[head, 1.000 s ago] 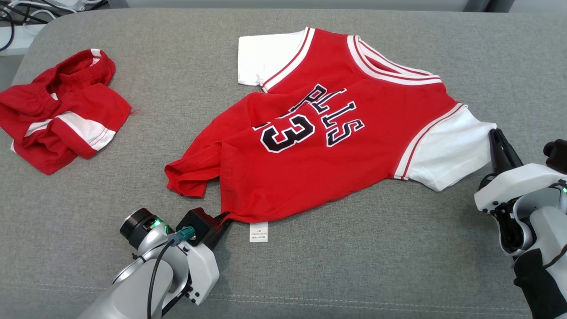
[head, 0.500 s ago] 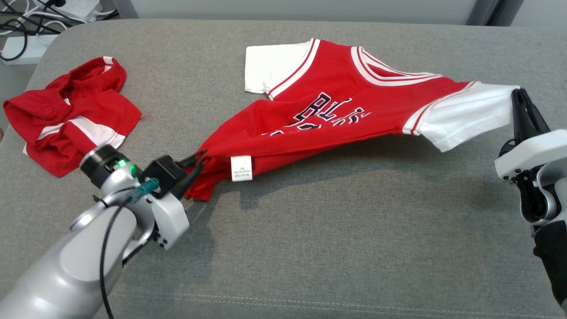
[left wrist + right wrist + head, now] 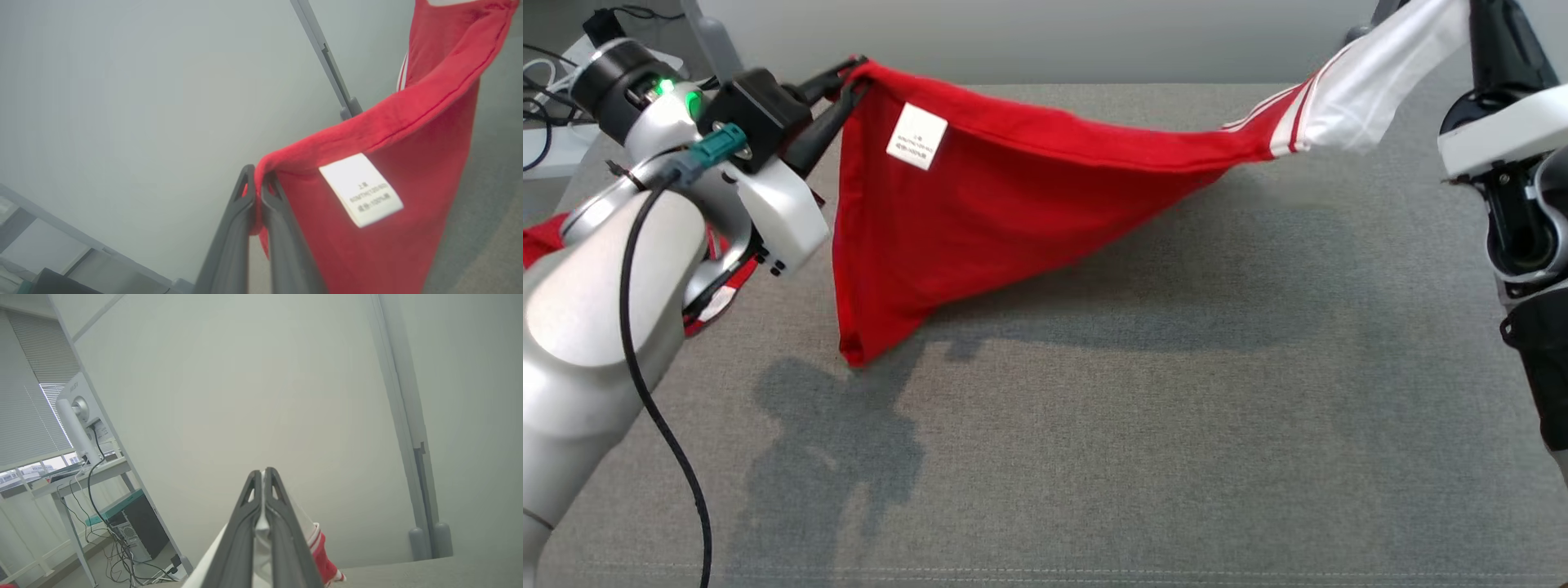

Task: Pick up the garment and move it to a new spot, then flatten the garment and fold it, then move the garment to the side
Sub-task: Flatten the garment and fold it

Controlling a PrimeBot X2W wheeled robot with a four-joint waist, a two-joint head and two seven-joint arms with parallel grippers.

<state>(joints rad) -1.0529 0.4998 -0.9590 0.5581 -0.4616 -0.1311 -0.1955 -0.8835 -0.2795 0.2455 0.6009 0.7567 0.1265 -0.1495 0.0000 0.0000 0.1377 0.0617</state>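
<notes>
The garment is a red jersey with white sleeves, hanging stretched in the air between my two grippers. My left gripper is shut on a corner of its red hem, close to a white label. The left wrist view shows that pinch with the label beside it. My right gripper is shut on the white sleeve at the upper right; white cloth sits between its fingers. The garment's lowest corner hangs down to about the grey table.
A second red and white piece of clothing lies at the table's left edge, mostly hidden behind my left arm. Cables and a white box sit beyond the table's far left corner. A pale wall stands behind the table.
Both grippers have risen and carried the garment up off the table, so it now hangs between them instead of lying flat. The head camera has also shifted.
</notes>
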